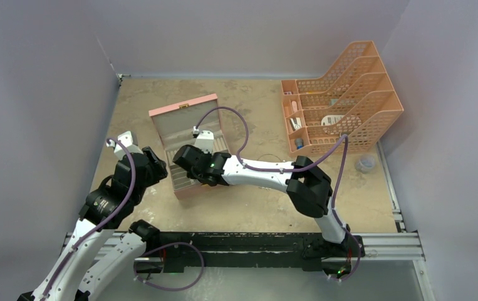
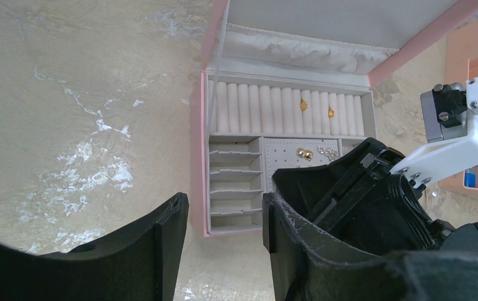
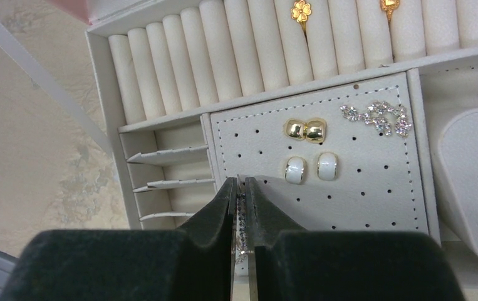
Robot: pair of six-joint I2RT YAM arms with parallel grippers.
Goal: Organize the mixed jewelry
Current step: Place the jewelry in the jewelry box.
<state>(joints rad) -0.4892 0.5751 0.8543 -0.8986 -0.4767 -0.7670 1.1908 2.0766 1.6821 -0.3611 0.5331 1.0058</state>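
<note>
On the left, the left arm's black two-finger pincer [image 2: 225, 202] hung just left of the pink rectangular box with the pale lining [image 2: 197, 125]. Its two fingers stood wide apart and held nothing. The box lay open on the tan speckled table [image 1: 249, 207], with its lid standing up on the far side.

Inside the box, a row of soft white rolls [image 3: 223, 56] ran along the far side. A small gold flower ring [image 3: 300, 11] sat tucked between two rolls. Another small gold ring [image 3: 387, 5] sat a few rolls to the right of it. Nearer, on the left, were some little empty slots [image 3: 167, 182]. Right of the slots lay a flat white pad with tiny holes [image 3: 355, 194]. On the pad two shiny gold studs [image 3: 305, 130] touched side by side. Two white studs with gold rims [image 3: 311, 168] sat just near of them. A sparkly silver piece [image 3: 379, 117] lay to the right of the gold studs.

The right arm's black pincer [image 3: 241, 188] hung over the near left corner of the pad. Its fingers were squeezed almost together, pinching a thin silvery chain-like piece [image 3: 241, 219] between them. I could not tell if the chain touched the pad.

Far off to the right stood an orange plastic rack with stepped trays [image 1: 349, 94], well apart from the box.
</note>
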